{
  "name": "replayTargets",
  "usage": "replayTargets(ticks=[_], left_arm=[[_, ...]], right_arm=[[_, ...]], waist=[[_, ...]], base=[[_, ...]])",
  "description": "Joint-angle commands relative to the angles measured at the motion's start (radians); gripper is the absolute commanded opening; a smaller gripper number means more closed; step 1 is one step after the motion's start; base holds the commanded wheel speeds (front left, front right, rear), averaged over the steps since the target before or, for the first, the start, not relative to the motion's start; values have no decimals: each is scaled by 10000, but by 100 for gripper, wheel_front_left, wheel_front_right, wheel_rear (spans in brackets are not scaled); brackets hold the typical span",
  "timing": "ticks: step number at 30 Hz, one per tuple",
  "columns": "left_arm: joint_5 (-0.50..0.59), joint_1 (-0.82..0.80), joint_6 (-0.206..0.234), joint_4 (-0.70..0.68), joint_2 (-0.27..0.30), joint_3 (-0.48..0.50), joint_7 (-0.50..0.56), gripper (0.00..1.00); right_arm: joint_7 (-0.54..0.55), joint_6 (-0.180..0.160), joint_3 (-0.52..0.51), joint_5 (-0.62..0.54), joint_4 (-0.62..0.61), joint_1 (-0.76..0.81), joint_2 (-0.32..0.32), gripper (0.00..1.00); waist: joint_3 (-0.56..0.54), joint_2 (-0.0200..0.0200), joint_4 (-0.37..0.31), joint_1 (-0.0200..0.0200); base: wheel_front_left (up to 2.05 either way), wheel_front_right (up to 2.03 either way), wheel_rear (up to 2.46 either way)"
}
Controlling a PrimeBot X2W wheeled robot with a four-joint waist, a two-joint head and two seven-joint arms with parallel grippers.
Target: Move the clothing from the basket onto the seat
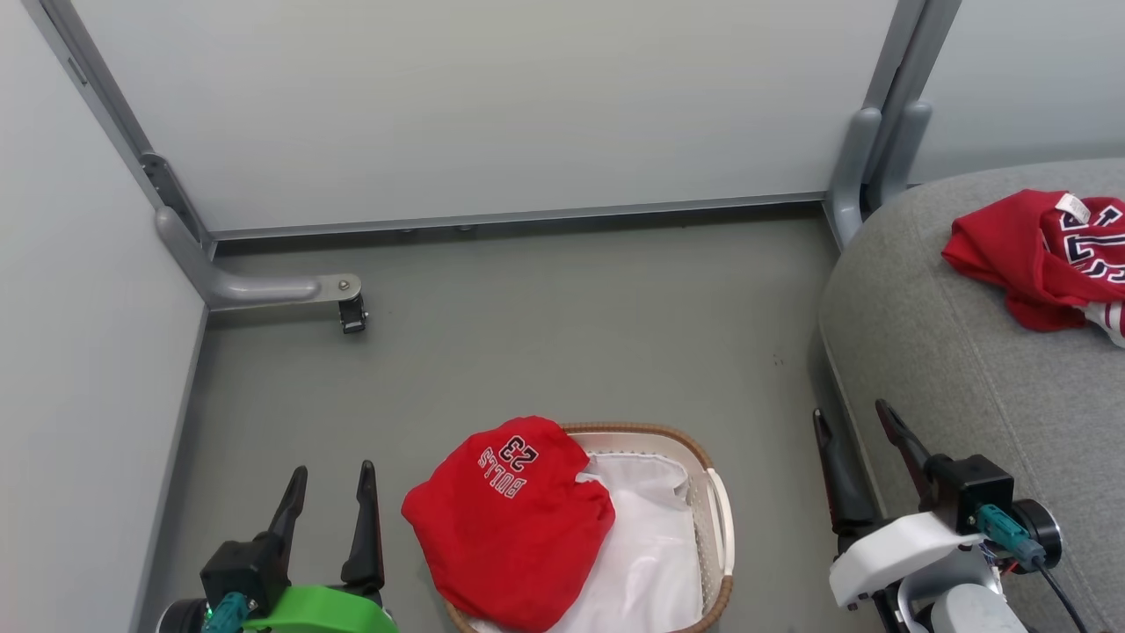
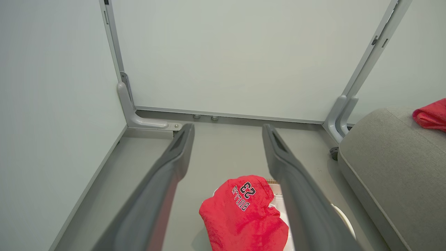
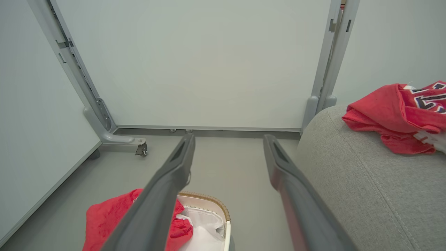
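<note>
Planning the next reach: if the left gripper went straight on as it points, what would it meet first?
Likely the grey floor near the foot of the white panel; the left gripper seems aimed above the red shirt, though depth is unclear.

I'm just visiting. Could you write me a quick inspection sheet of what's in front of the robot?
Surface: grey floor.
Job's things: basket on the floor, white liner inside; BULLS 23 top draped over its left rim; second top on the seat.
Clutter: nothing seen.
Pincers: left pincer and right pincer open, holding nothing, either side of the basket.
Cables: black cable at the right wrist.
Surroundings: pale panels, grey frame, caster.
</note>
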Motion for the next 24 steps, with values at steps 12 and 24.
replayTargets(ticks=[12,24], left_arm=[[115,-66,-82,72,-16,76,6,100],[291,-536,-122,-23,-21,-133,6,100]], right_arm=[[-48,-10,-45,79,17,33,-35,100],[-47,-10,-233,16,-231,-375,-35,100]], waist=[[97,0,-13,1],[768,0,-197,1]], base=[[0,0,0],[0,0,0]])
